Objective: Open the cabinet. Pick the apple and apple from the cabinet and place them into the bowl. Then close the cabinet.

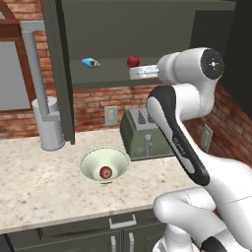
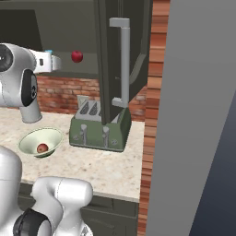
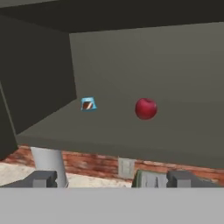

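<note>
- My pincer (image 3: 107, 179) sits at the bottom of the hand view, its two dark fingertips (image 3: 42, 178) spread wide apart with nothing between them.
- In the left base view my wrist reaches toward the upper middle of the frame, level with the cabinet (image 1: 147, 29) shelf.
- The cabinet stands open: one door (image 1: 58, 69) hangs edge-on in the upper left of the left base view, the other door (image 2: 120, 60) with its silver bar handle (image 2: 123, 60) at upper centre of the right base view.
- One apple (image 3: 146, 108) rests on the cabinet shelf, right of centre in the hand view, well apart from my fingertips.
- A small blue packet (image 3: 88, 104) lies on the same shelf, to the left of that apple.
- The other apple (image 1: 106, 172) lies inside the bowl (image 1: 93, 160), which sits on the counter (image 1: 39, 182) at lower centre-left of the left base view.
- A green toaster (image 1: 142, 135) stands just right of the bowl, and a grey canister (image 1: 48, 123) stands to the bowl's upper left.
</note>
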Available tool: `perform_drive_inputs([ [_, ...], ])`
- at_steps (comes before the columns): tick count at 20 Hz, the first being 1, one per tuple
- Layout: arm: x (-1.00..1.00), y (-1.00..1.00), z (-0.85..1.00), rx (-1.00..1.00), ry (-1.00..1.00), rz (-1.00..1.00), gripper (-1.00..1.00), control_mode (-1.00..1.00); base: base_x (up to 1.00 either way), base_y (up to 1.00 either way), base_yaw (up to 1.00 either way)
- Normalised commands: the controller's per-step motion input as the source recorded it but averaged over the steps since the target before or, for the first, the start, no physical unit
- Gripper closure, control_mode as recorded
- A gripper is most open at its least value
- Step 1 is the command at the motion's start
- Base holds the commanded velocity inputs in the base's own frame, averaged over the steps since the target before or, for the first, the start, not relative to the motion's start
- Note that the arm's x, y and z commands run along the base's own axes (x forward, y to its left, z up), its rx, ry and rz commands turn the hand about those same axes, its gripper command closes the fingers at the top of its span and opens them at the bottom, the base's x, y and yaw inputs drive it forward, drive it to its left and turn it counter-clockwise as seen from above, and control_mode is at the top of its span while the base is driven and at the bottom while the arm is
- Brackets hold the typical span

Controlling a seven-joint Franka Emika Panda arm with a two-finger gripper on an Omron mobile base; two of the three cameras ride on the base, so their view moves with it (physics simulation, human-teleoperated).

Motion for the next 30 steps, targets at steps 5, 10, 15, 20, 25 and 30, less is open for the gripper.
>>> perform_drive_inputs([
  [5, 0.01, 0.00, 0.17, 0.00, 0.05, -0.03, -1.00, -1.00, 0.00, 0.00, 0.00],
  [10, 0.06, 0.00, 0.00, -0.03, 0.06, -0.09, -1.00, -1.00, 0.00, 0.00, 0.00],
  [15, 0.10, 0.00, -0.02, -0.01, 0.00, -0.05, -1.00, -1.00, 0.00, 0.00, 0.00],
  [20, 0.13, -0.49, -0.03, 0.01, -0.01, 0.01, -1.00, -1.00, 0.00, 0.00, 0.00],
  [25, 0.38, -0.14, -0.06, 0.00, 0.00, 0.02, -1.00, -1.00, 0.00, 0.00, 0.00],
  [30, 0.53, 0.00, -0.08, 0.00, 0.00, 0.00, -1.00, -1.00, 0.00, 0.00, 0.00],
])
